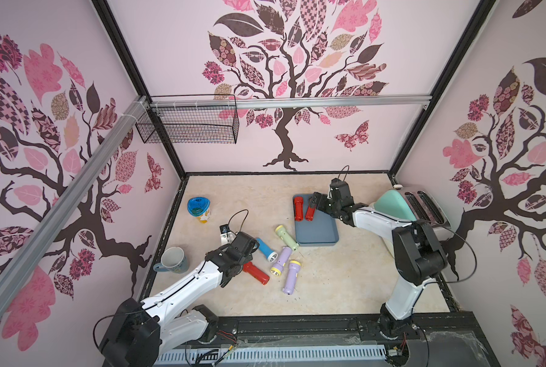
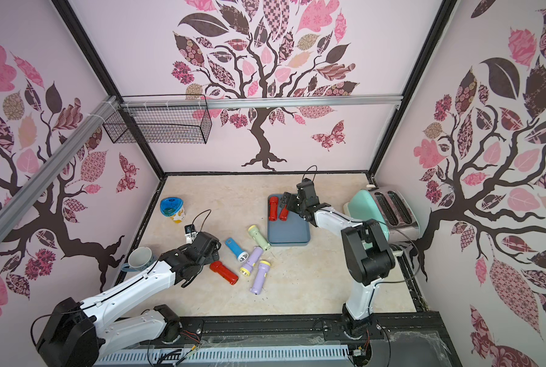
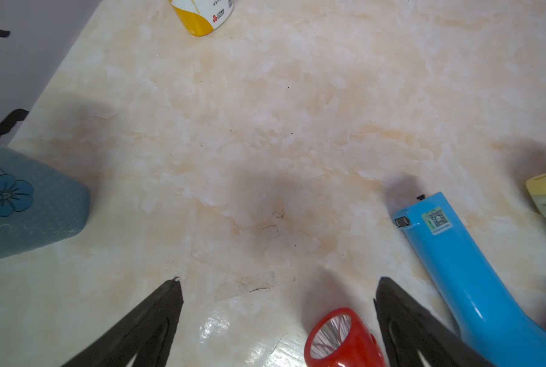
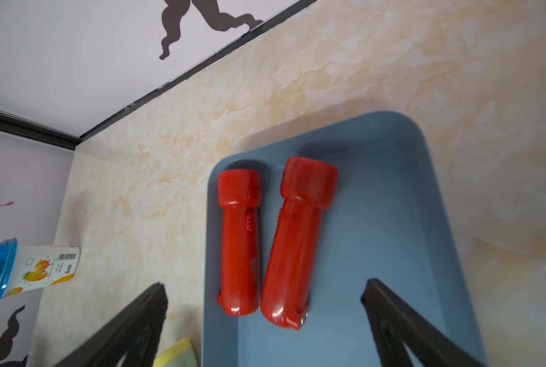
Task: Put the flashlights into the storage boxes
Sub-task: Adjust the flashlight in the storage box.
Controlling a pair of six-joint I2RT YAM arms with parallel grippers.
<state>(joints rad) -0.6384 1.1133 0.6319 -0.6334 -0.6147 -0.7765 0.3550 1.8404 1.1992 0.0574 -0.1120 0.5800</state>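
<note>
The slate-blue storage box (image 1: pixel 321 233) (image 4: pixel 392 222) sits at the middle right of the table, with two red flashlights (image 1: pixel 298 208) (image 4: pixel 238 241) lying side by side in its far end. My right gripper (image 1: pixel 316 203) (image 4: pixel 265 284) hovers open above them, holding nothing. To the left of the box, loose on the table, lie a pale green flashlight (image 1: pixel 286 237), a blue one (image 1: pixel 266 249) (image 3: pixel 465 279), two lilac ones (image 1: pixel 281 260) and a third red one (image 1: pixel 256 273) (image 3: pixel 338 340). My left gripper (image 1: pixel 240 254) (image 3: pixel 278 279) stands open over that red flashlight's head.
A blue-lidded cup (image 1: pixel 198 208) stands at the far left and a blue mug (image 1: pixel 173 259) near the left wall. A mint toaster (image 1: pixel 405 203) is against the right wall. A black wire basket (image 1: pixel 189 124) hangs on the back rail.
</note>
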